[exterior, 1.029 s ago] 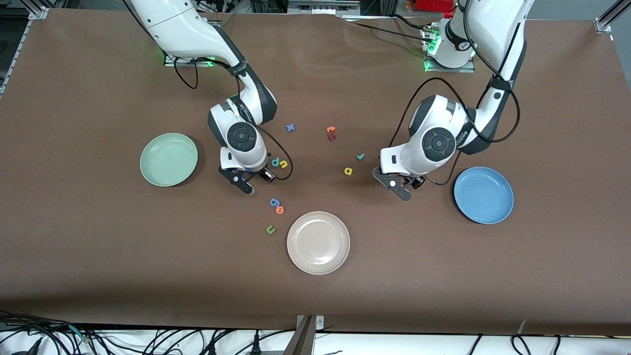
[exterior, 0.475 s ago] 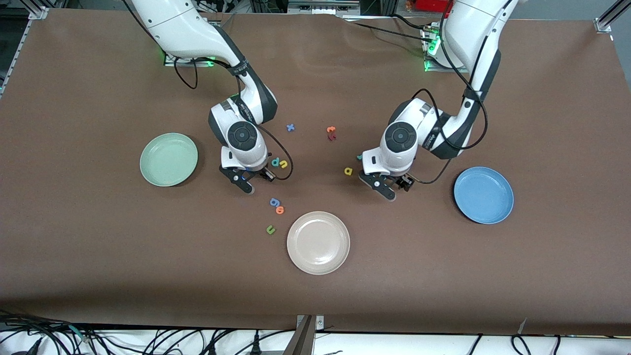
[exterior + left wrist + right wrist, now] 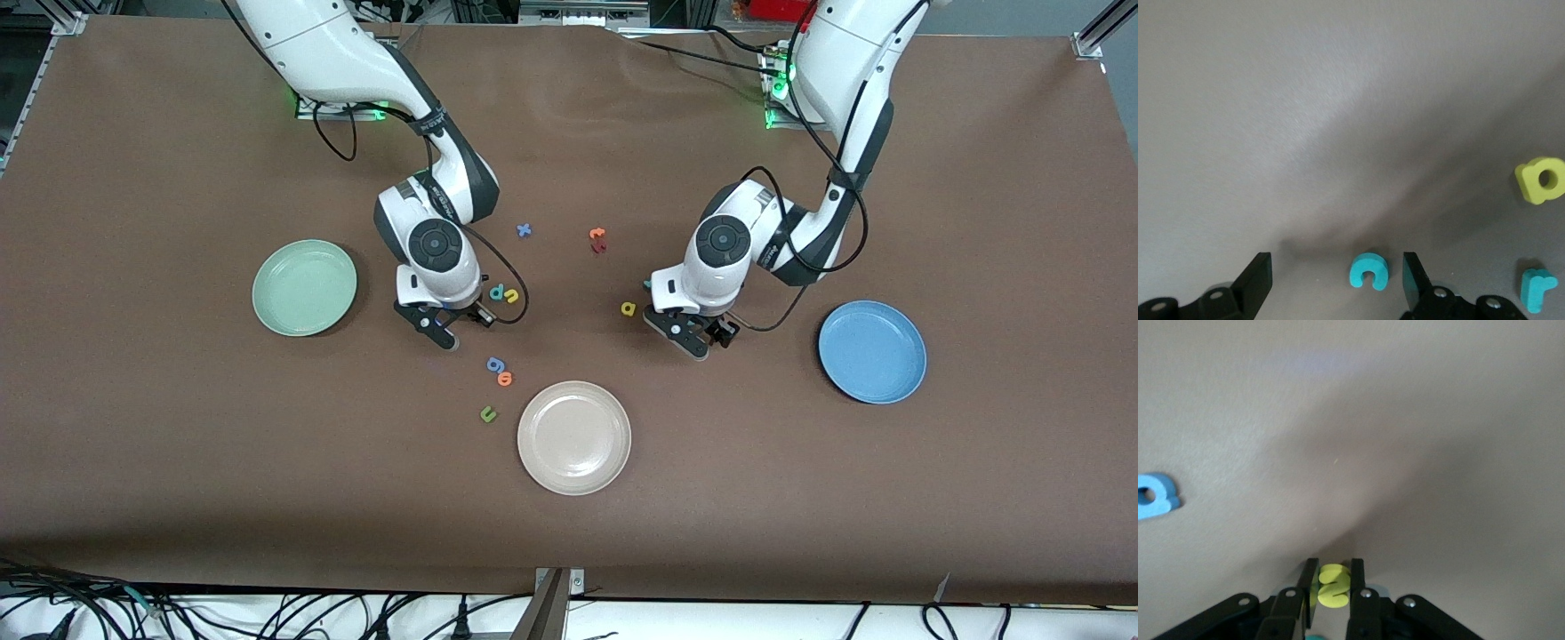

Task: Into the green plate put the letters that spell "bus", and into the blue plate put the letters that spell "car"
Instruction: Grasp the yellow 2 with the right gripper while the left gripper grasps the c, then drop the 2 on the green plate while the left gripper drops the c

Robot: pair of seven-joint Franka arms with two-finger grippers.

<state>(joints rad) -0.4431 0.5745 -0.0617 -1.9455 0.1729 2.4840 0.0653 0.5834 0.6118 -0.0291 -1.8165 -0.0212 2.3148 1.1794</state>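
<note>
Right gripper [image 3: 1331, 587] is down at the table, toward the green plate's [image 3: 304, 287] end of the letter scatter. Its fingers [image 3: 1309, 590] are pinched together on the yellow s [image 3: 1333, 585], which sits upright between the pads, edges touching both. A sliver of teal shows just under the fingertips, too little to name. The blue g [image 3: 1155, 496] lies well clear, off to one side of the fingers.

Left gripper [image 3: 1338, 277] hovers low over the table near the blue plate's [image 3: 872, 351] end of the scatter. Its fingers [image 3: 1257, 280] are spread wide, holding nothing. The teal c [image 3: 1369, 271] lies flat between the fingertips, closer to one finger than the other. The yellow a [image 3: 1541, 180] and teal r [image 3: 1537, 289] lie outside the open span, near that closer finger.

Risks, as judged:
- The s is thin foam held near the pad tips; it may twist or slip out on the lift.
- The c is off-centre; closing may shove it sideways or tip it rather than pinch it.
- Both plates are empty; a drop in transit would land the letter on bare table.
</note>
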